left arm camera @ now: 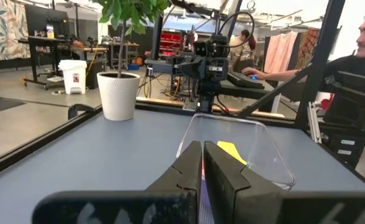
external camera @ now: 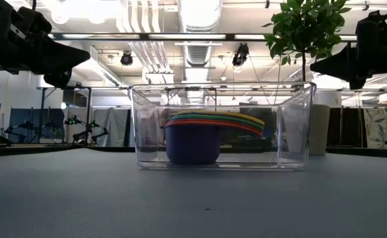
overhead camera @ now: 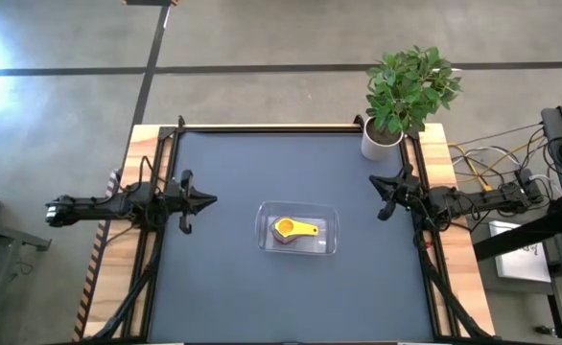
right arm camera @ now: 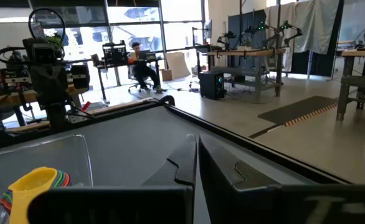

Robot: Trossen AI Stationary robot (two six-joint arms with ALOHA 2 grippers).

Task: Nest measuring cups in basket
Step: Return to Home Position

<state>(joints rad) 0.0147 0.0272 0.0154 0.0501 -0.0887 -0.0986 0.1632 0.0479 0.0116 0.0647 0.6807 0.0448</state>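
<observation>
Measuring cups [overhead camera: 293, 230] nested, yellow topmost, inside basket [overhead camera: 331, 245] at table [overhead camera: 233, 287] centre. Light, stiff, slick plastic — best pinched at handles pointing three o'clock. Left hand [overhead camera: 204, 200] at nine, right hand [overhead camera: 382, 196] at three — both closed, empty.

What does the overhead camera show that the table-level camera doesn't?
Only overhead: the yellow cup from above, mostly hiding the others, plus wooden table edges. Only table-level: the stack side-on, a dark bottom cup with coloured rims layered above. Both: the clear basket holding that stack, the plant, left gripper and right gripper at either side.
</observation>
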